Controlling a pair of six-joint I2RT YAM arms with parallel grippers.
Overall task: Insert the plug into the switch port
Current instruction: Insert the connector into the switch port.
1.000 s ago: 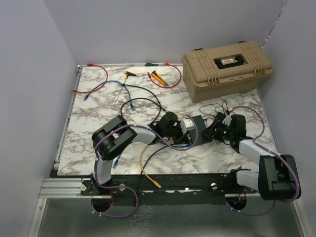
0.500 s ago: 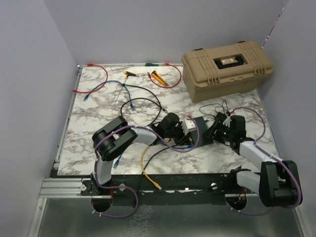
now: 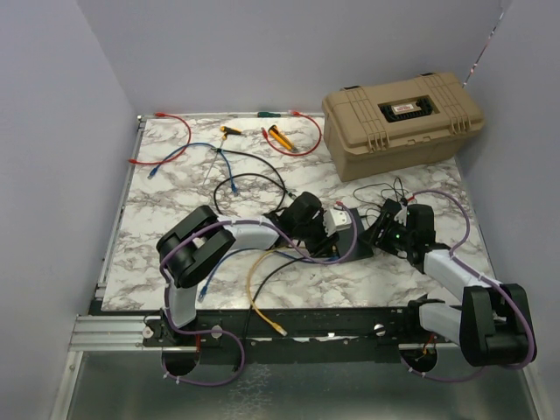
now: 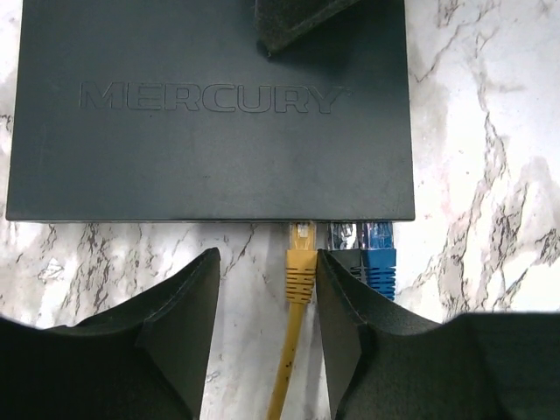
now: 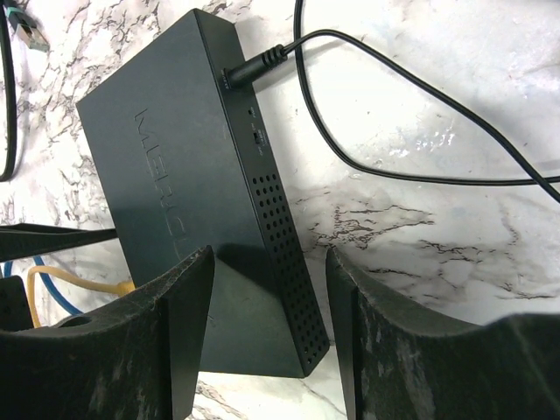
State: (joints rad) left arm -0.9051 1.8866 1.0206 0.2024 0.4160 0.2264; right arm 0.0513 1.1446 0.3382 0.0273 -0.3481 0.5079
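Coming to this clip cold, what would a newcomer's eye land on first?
The dark-grey switch lies mid-table towards the front, and a yellow plug sits in a port along its edge, near a blue plug. The left gripper has its jaws open on either side of the yellow plug. In the top view, a big tan case fills the far right corner.

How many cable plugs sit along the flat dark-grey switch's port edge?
3: yellow plug leftmost, dark plug next, half hidden by a left gripper finger, blue plug rightmost. More could be hidden.
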